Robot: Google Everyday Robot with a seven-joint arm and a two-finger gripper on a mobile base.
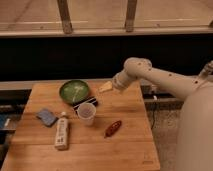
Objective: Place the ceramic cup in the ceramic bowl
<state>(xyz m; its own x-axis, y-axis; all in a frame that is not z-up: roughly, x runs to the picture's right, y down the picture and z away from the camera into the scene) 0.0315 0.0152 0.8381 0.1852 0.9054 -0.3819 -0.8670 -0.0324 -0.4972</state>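
The ceramic cup (87, 113) is a small off-white tumbler standing upright near the middle of the wooden table (130, 145). The ceramic bowl (74, 91) is round and dark green with a lighter streaked inside, just behind and left of the cup. My gripper (105, 88) hangs above the table's back edge, to the right of the bowl and behind and right of the cup, apart from both. It holds nothing that I can see.
A white labelled bottle (61, 131) lies left of the cup. A blue sponge (47, 117) sits at the left. A red-brown packet (113, 128) lies right of the cup. A dark flat object (85, 104) lies between bowl and cup.
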